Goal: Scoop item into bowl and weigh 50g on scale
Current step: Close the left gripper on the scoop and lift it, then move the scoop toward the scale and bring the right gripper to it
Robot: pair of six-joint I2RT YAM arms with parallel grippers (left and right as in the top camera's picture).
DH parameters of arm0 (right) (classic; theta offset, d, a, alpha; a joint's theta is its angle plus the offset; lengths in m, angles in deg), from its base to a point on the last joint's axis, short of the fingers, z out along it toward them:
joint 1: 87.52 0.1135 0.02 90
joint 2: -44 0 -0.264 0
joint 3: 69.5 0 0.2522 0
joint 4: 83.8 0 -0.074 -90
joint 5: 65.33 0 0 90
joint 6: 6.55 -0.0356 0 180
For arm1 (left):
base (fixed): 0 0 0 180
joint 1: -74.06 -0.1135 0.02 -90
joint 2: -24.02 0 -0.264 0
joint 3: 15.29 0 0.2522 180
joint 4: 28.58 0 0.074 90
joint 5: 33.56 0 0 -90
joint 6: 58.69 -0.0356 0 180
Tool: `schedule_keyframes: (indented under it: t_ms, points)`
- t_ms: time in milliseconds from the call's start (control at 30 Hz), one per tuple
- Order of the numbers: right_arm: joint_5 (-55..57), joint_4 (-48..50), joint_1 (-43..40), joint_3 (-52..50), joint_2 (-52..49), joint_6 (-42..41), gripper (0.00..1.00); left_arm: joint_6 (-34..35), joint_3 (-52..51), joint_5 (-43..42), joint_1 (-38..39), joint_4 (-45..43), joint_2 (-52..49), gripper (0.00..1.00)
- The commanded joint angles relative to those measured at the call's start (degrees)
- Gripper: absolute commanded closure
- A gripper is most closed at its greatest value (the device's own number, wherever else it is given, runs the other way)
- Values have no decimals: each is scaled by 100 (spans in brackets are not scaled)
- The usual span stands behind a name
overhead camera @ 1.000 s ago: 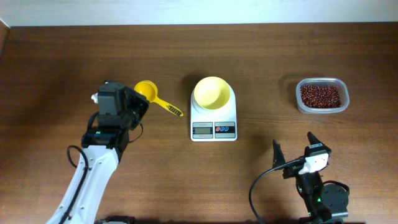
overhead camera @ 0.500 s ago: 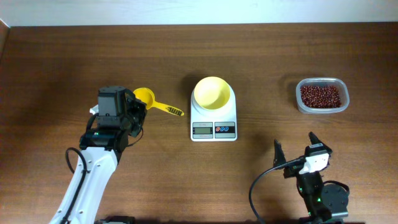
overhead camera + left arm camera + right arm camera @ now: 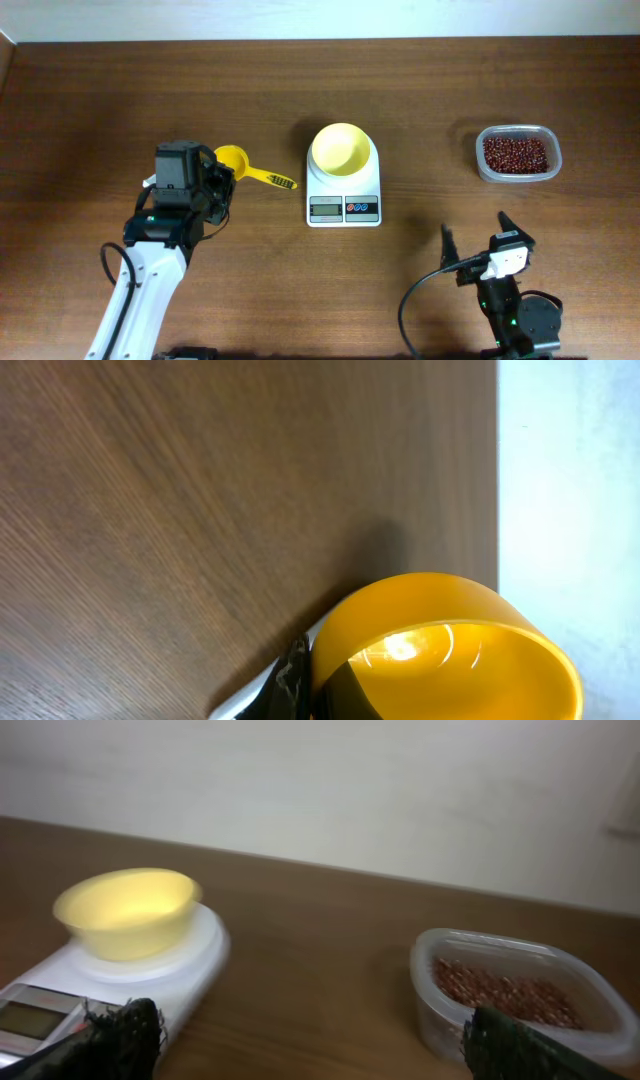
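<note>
Over the last second the left hand, at the left of the overhead view, has drawn back a little toward the lower left. The yellow scoop has come with it: its cup sits slightly lower in the frame than before, and its handle now points more flatly toward the scale. The hand is clenched on the scoop, apparently at the cup's rim (the left wrist view shows a dark finger against the cup's wall). The pick-up seems to have taken, though I cannot tell whether the scoop is clear of the worktop.

The right hand, low at the right, has not moved, and its jaws stand spread wide with nothing between them. The beans all lie in the clear tub at the upper right, well apart from the scoop. The bowl sits empty on the scale at centre. Scooping has not begun; the scoop likely has to travel past the scale to the tub next.
</note>
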Motion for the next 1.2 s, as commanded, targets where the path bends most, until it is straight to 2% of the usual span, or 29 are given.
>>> schedule_keyframes:
  t_ms: [0, 67, 200, 267, 467, 533, 733, 833, 1000, 1167]
  points:
    - [-1541, 575, 9, -31, 37, -776, 1, 380, 175, -22, 337, -4, 173, 100]
    - [-1725, 839, 11, -31, 37, -1834, 1, 562, 175, 109, 525, -33, 173, 100]
    - [-1759, 758, 9, -31, 37, -4968, 1, 675, 175, 304, 881, -339, 173, 100]
    - [-1864, 745, 9, -31, 37, -5812, 1, 675, 175, 302, 1012, -470, 173, 100]
    - [-1117, 1075, 9, -31, 37, -6085, 1, 675, 175, 302, 1126, -479, 173, 100]
    - [-981, 1257, 9, -31, 37, -5930, 0, 675, 175, 302, 1126, -485, 173, 100]
    - [-1458, 1366, 13, 17, -280, -5694, 0, 675, 175, 302, 1252, -490, 173, 100]
    - [-1574, 1421, 15, 221, -796, -5438, 0, 675, 175, 302, 1493, -540, 173, 100]
    - [-2216, 1880, 15, 791, -2210, -4730, 0, 678, 175, 302, 1947, -922, 170, 100]
    - [-3117, 3187, 15, 1086, -3670, -4463, 0, 675, 175, 295, 2118, -1027, 170, 100]
